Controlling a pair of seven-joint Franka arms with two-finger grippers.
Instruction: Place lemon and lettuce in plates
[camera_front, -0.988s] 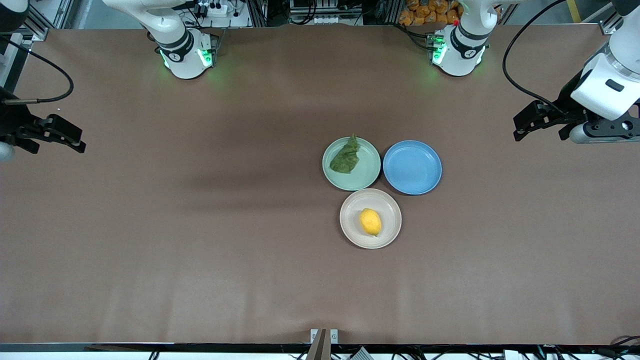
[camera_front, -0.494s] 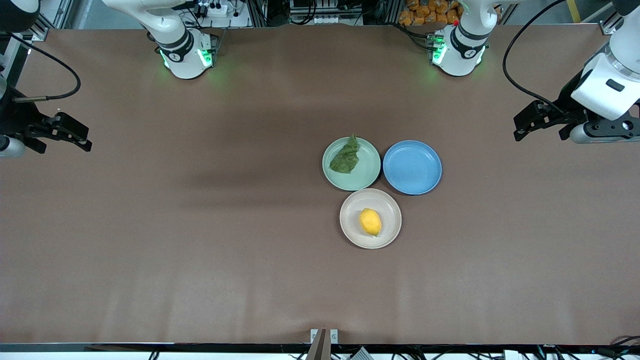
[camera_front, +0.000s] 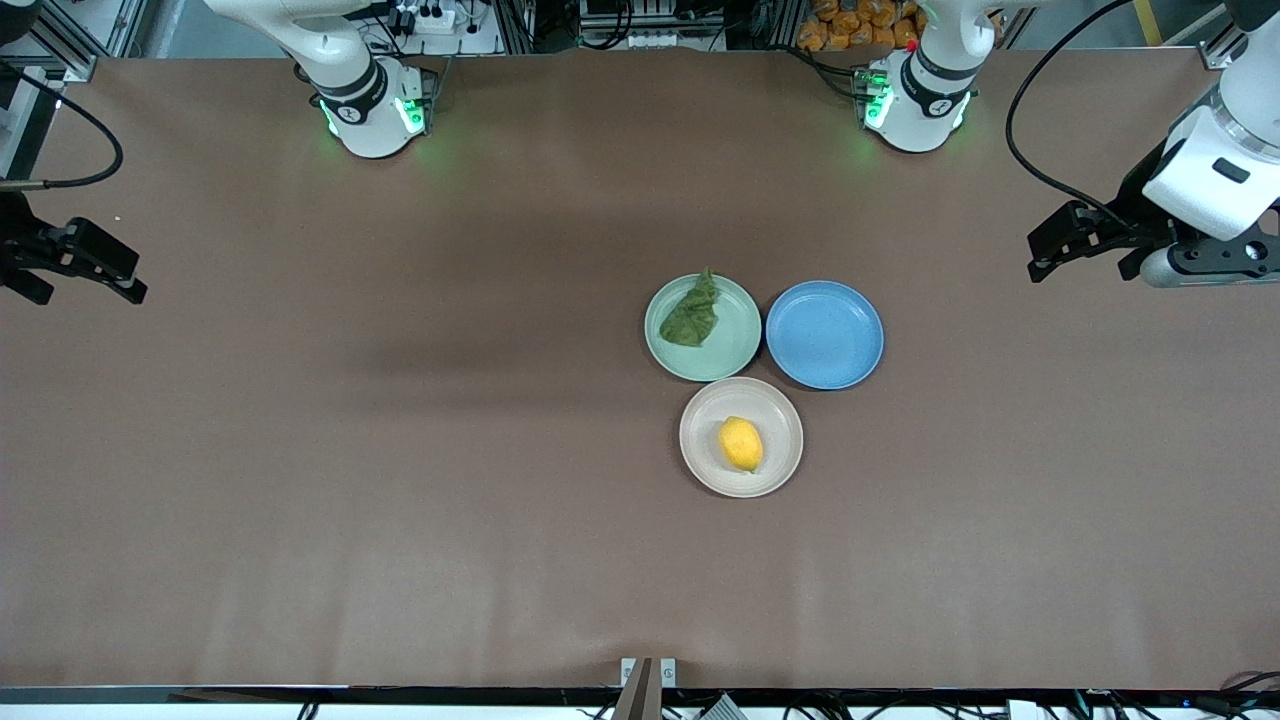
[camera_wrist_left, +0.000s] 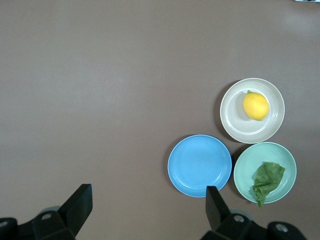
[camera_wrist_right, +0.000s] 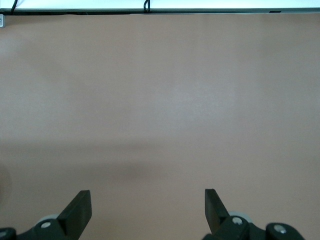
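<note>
The lemon lies in the beige-pink plate, the plate nearest the front camera. The lettuce lies in the mint green plate, just farther from the camera. My left gripper is open and empty, high over the table at the left arm's end. My right gripper is open and empty over the table at the right arm's end. The left wrist view shows my left gripper open, with the lemon, the beige plate, the lettuce and the mint plate. The right wrist view shows my right gripper open over bare table.
An empty blue plate touches the mint plate on the side toward the left arm's end; it also shows in the left wrist view. The three plates sit together. The table's edge shows in the right wrist view.
My right gripper has drawn back toward the right arm's end of the table. The left arm, the plates, the lemon and the lettuce have not moved.
</note>
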